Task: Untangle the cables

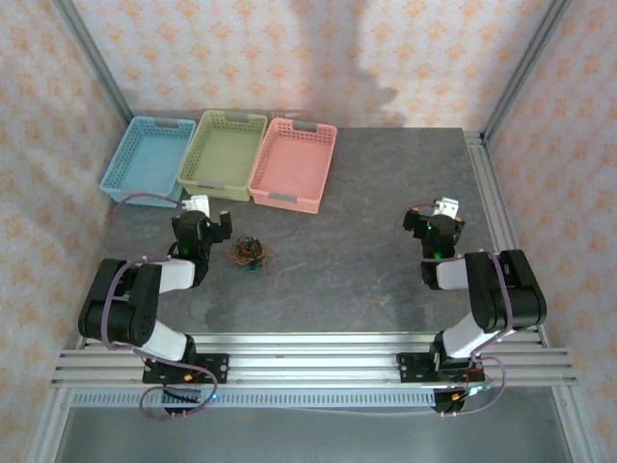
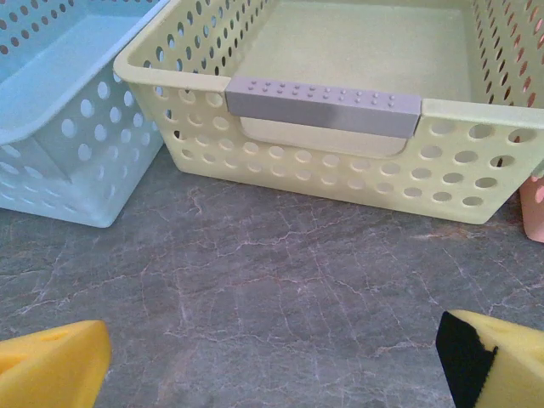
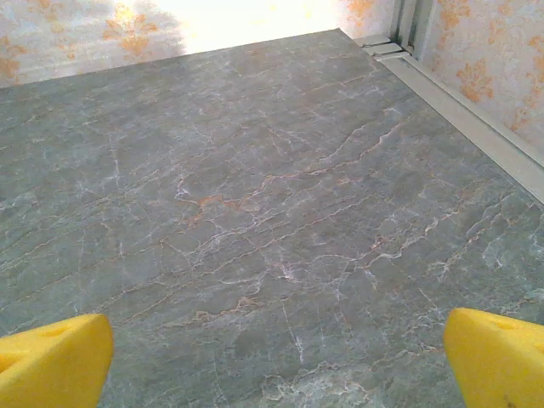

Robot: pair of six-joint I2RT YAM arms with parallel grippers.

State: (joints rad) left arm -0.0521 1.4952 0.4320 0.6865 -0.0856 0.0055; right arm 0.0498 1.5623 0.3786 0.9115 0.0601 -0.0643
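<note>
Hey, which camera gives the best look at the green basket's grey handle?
Left wrist: the handle sits close and sharp on the green basket. Top external shows it tiny; right wrist faces the table instead.

We see the cables (image 1: 249, 253) bunched in one small knot, black, red-orange, green, lying on the surface (image 1: 357, 270).

Lighting: bright, diffuse, even. Top view: soft grey shadow on back wall (image 1: 371, 58), upper centre. Right wrist view: overexposed glare, upper centre; yellow fingertips (image 3: 51, 361) slightly soft, lower corners.
</note>
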